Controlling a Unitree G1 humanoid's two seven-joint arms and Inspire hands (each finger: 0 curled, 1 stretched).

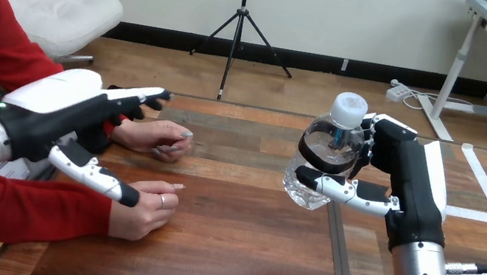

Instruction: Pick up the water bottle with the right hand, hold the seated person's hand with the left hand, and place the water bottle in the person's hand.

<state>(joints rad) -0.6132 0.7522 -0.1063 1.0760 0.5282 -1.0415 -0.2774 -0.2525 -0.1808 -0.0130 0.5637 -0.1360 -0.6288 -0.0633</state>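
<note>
Wooden table (243,257) planks run dark and bare in front of me, with a person seated at the left side. My right hand (399,171) is wrapped around the water bottle (323,158): the fingers curl round its far side and the thumb lies across its front. The bottle is clear plastic with a white cap (348,110) screwed on top, and it leans a little, cap toward my right. Its walls are see-through, but I cannot tell how much water is inside. It sits over the middle of the table, well apart from the person.

My left hand (65,115) is open, its fingers straight and pointing to my right, above the person's two hands. The person's farther hand (154,137) rests on the table just beyond my fingers, loosely closed. The person's nearer hand (147,204) lies on the wood under my thumb (96,176); I cannot tell whether the thumb touches it. Neither fingers nor thumb curl round either hand.
</note>
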